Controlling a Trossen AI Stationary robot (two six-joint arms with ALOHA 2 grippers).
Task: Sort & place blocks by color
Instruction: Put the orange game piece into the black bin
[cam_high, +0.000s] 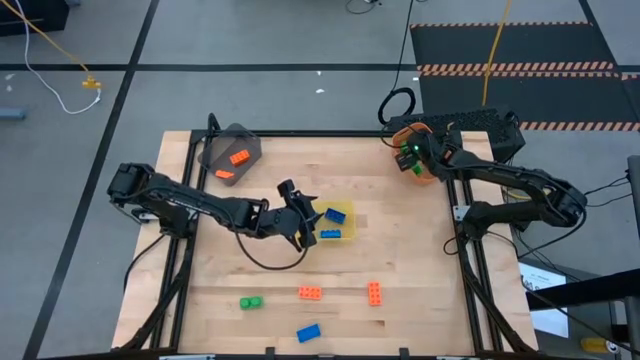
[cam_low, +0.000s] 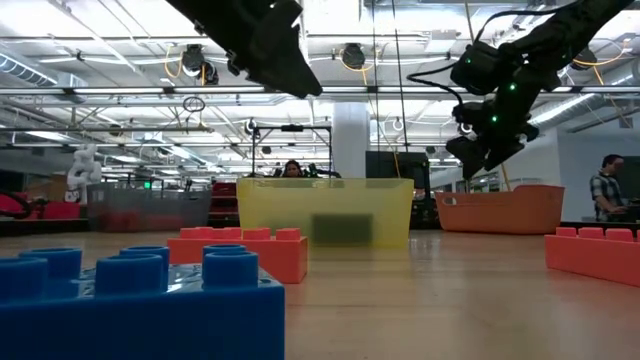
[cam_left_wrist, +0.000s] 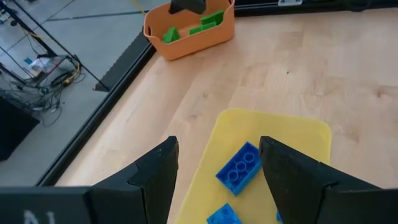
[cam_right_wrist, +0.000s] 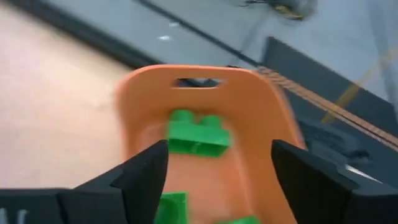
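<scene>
My left gripper is open above the near-left end of the yellow bin, where blue blocks lie on its floor. My right gripper hovers open over the orange bin, which holds green blocks. The grey bin holds two orange blocks. Loose on the table's near part lie a green block, two orange blocks and a blue block.
The orange bin sits at the table's far right corner, the grey bin at the far left, and the yellow bin near the middle. Bare wood lies between the bins and the loose blocks. A cable loops under my left arm. People show in the room beyond.
</scene>
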